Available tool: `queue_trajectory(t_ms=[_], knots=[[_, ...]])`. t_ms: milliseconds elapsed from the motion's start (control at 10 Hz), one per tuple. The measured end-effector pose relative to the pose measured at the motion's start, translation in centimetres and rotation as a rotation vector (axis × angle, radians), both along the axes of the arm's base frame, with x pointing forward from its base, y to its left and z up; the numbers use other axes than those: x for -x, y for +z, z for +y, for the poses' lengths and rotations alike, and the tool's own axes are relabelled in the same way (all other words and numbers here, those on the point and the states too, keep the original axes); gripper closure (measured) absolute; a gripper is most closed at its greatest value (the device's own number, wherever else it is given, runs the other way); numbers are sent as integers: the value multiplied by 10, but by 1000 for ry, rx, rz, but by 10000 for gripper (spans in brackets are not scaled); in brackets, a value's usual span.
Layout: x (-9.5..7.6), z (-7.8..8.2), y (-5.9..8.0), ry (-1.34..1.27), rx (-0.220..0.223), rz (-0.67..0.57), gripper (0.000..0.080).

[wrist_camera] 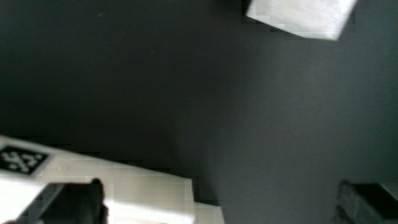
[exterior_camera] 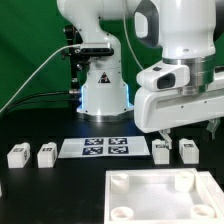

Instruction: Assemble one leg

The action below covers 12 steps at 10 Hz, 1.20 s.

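Hovering low above leg (exterior_camera: 188, 150), wrist pointing down, fingers (wrist_camera: 71, 205) spread wide.

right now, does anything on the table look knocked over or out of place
Nothing stands out. The legs sit in tidy pairs on either side of the marker board, the panel lies flat, and the claw is open and holds nothing.

On the table (exterior_camera: 30, 190), the marker board (exterior_camera: 105, 147) lies in front of the robot base (exterior_camera: 105, 90). Two legs (exterior_camera: 17, 155) sit at the exterior view's left and two more at its right, below the end effector (exterior_camera: 188, 130). A panel (exterior_camera: 160, 195) lies nearest the camera.
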<state>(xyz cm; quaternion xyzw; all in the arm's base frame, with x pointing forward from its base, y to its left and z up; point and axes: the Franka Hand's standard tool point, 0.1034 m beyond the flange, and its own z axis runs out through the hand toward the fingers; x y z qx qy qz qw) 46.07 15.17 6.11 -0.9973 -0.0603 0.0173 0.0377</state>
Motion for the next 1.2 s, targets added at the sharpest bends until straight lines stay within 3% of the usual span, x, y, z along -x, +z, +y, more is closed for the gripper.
queue_trajectory(t_ms=[200, 500, 900, 1200], knots=[[14, 19, -5, -114, 9, 25, 150], [17, 15, -4, -70, 27, 89, 150], [32, 20, -10, -40, 117, 495, 150], [36, 16, -16, -29, 151, 708, 150]])
